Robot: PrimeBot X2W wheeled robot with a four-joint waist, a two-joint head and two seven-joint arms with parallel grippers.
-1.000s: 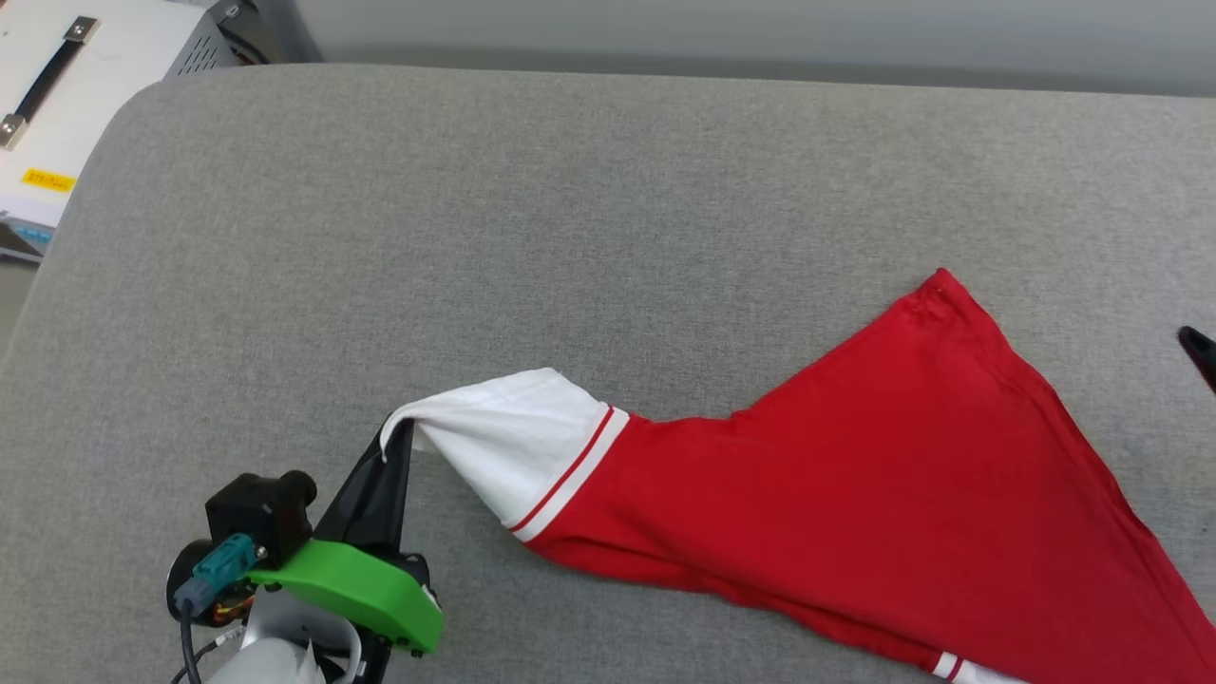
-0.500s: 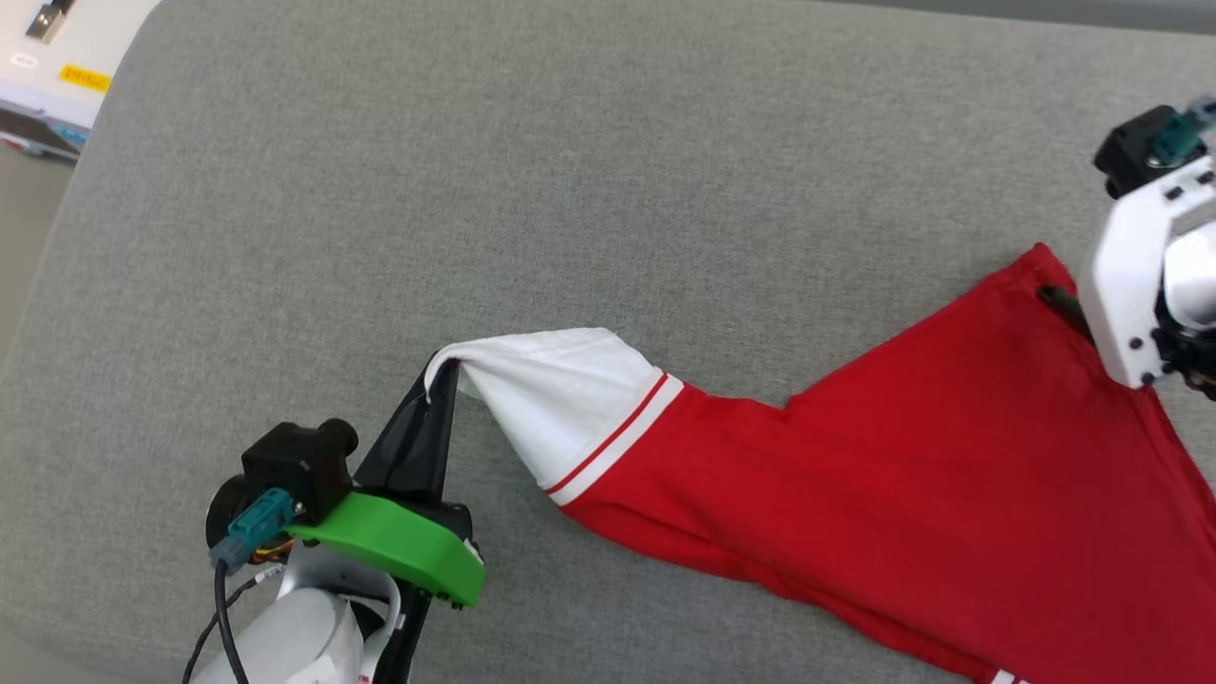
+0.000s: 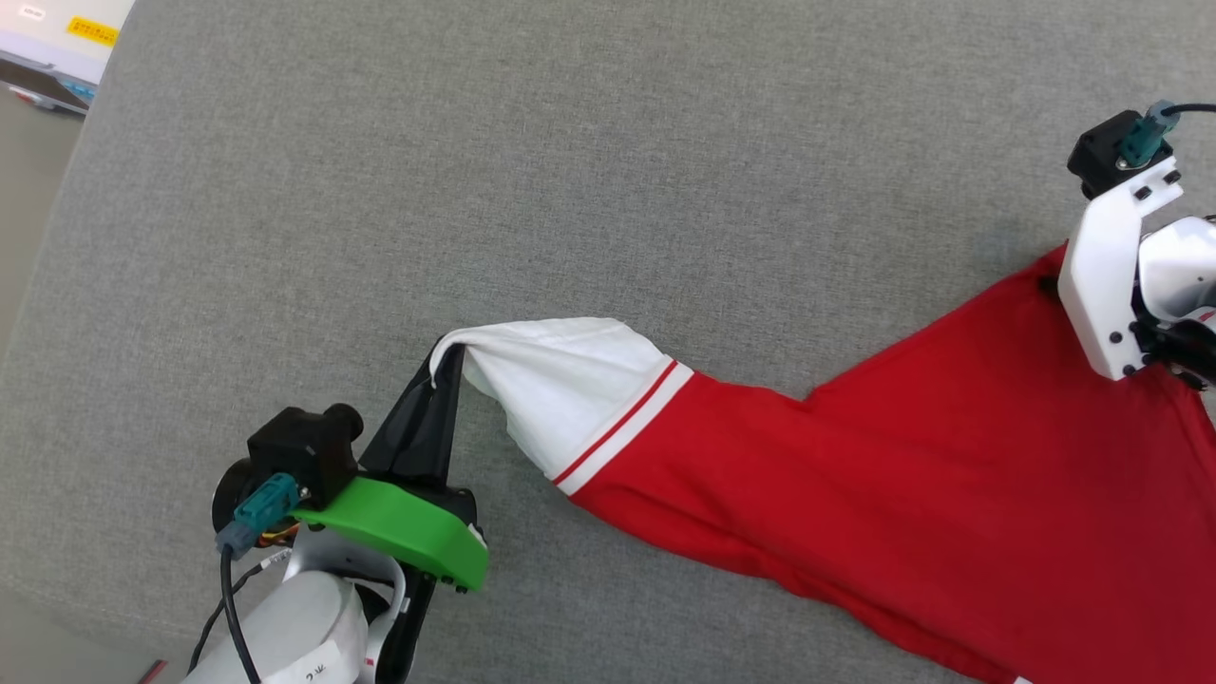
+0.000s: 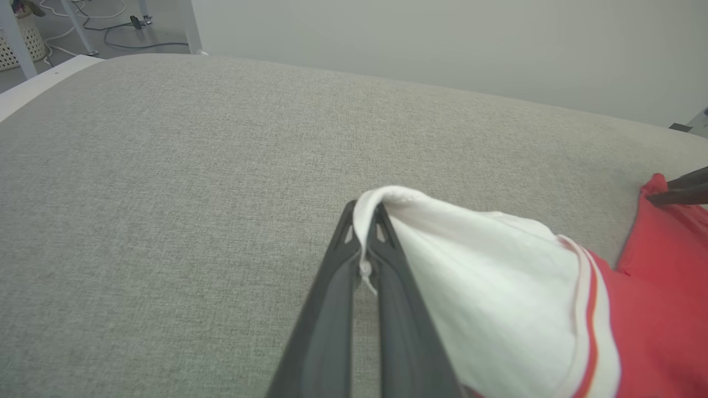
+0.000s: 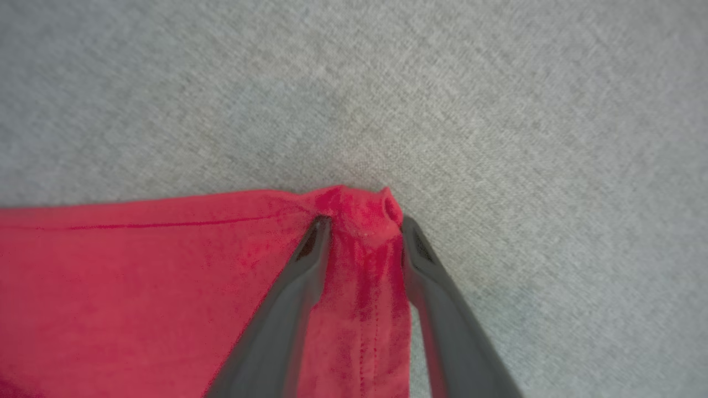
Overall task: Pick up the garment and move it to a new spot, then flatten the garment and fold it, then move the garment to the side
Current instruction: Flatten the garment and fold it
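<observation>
The garment [image 3: 855,494] lies on the cushion [image 3: 570,142], spread over its right half and running out of the head view at the near right. One sleeve [image 3: 560,380] reaches left toward the middle. Its tip is raised off the cushion and pinched between the fingers of the left gripper [image 3: 445,353], which sits at the near left. The garment's far corner lies between the parted fingers of the right gripper [image 5: 362,221], at the far right. A box [image 3: 57,43] stands beyond the cushion's far left corner.
</observation>
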